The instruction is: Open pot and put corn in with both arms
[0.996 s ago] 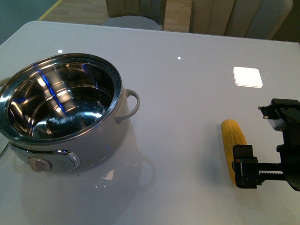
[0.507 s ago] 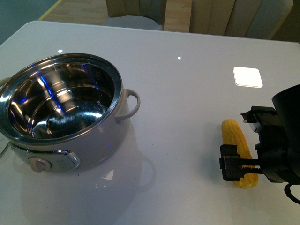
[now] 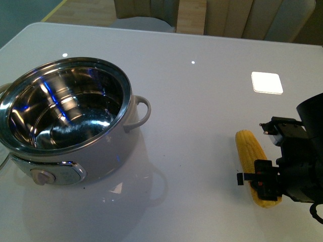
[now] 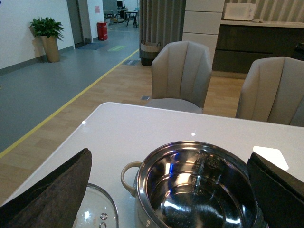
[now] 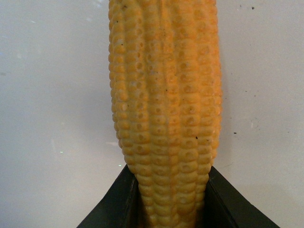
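Note:
The cream-white pot (image 3: 65, 121) stands open at the left of the white table, its steel inside bare; it also shows in the left wrist view (image 4: 204, 185). The yellow corn (image 3: 252, 159) lies on the table at the right. My right gripper (image 3: 262, 184) is shut on the corn's near end; in the right wrist view both black fingers (image 5: 116, 204) press against the corn (image 5: 166, 109). My left gripper (image 4: 166, 194) is open and empty, above and on the near side of the pot, out of the front view.
The pot's glass lid (image 4: 95, 213) lies on the table beside the pot. A bright white square patch (image 3: 266, 82) shows on the table at the back right. Grey chairs (image 4: 183, 73) stand beyond the table's far edge.
My right gripper moved left onto the corn's near end and closed on it. The corn shifted slightly. The pot has not moved.

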Available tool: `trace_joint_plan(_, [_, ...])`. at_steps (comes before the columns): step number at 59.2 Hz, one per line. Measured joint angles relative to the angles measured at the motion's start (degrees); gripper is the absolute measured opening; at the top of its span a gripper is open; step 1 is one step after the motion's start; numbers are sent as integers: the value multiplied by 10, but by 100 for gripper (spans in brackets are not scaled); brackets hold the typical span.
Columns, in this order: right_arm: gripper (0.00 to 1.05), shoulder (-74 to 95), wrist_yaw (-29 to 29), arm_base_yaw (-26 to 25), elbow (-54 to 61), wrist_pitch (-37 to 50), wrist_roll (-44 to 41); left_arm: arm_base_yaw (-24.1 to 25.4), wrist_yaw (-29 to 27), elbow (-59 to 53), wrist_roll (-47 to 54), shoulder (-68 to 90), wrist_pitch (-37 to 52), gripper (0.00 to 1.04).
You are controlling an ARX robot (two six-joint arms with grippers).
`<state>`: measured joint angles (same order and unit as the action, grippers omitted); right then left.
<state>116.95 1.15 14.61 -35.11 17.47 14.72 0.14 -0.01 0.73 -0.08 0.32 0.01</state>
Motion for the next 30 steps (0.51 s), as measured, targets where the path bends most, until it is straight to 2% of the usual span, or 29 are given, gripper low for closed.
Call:
trace_joint_plan(15, [22,-153,78,4,13,-70,76,0,0,0,0,0,0,98])
trace_joint_plan(30, [20,-219,139,34,-61,-117,173,0,0,0,0,0,0,98])
